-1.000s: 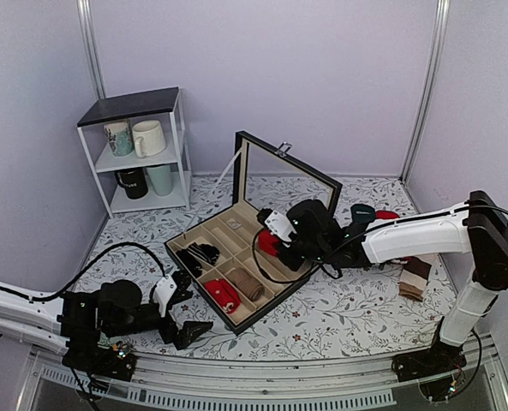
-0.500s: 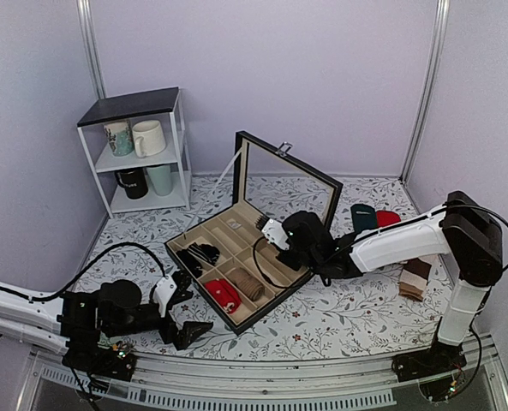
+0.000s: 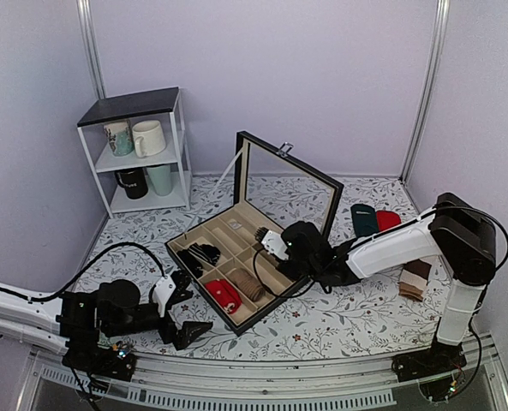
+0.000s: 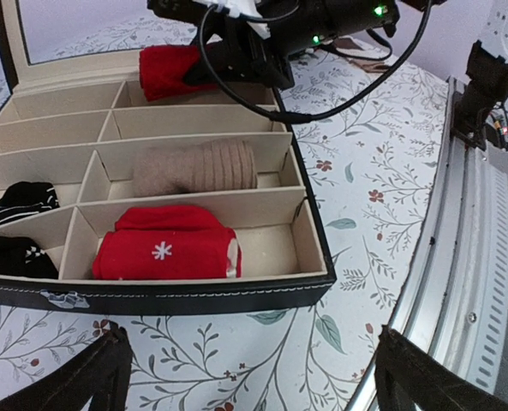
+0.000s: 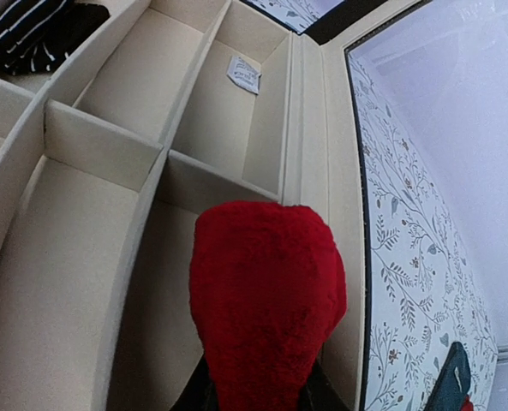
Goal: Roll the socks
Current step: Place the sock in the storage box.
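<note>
Right jaws lowered, socks (image 5: 266, 291) in box (image 5: 91, 141)

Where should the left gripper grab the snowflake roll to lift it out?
Probably by its pale-edged end, from straight above. The snowflake roll lies lengthwise with its long sides tight against the compartment walls of the box. Only past that end is there bare floor for a finger.

The socks (image 5: 266, 291) are rolled into one thick, bright red bundle with a fuzzy knit surface. The bundle sits in the end compartment of the box (image 4: 194, 295), in the row beside the lid. The right tool (image 5: 255, 390) pinches its near end.
</note>
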Available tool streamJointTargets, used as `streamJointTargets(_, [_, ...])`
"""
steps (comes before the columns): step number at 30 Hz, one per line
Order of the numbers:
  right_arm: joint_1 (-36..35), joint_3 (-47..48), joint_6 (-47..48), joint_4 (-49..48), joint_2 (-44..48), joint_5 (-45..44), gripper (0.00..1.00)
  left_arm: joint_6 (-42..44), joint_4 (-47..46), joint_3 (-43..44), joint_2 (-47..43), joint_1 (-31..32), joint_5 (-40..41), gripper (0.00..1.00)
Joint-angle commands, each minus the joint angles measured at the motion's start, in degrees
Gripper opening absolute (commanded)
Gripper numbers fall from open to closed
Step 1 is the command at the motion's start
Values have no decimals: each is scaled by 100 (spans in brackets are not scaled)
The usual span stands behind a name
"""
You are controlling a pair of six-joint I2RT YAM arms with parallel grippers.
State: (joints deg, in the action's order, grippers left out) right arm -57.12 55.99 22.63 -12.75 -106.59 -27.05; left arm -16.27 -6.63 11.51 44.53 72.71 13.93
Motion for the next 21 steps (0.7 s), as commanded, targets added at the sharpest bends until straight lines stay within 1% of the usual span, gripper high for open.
streamJointTargets(1, [-97, -222, -489, 418, -274, 302, 0, 54, -134, -78, -59, -76, -53, 100])
streamJointTargets(14, [-75, -190, -1052, 1084, -664, 1106, 1, 72, -154, -89, -54, -73, -93, 100])
streamJointTargets(21, [232, 310, -1374, 1961, -804, 2416, 1, 63, -145, -87, -61, -73, -84, 100])
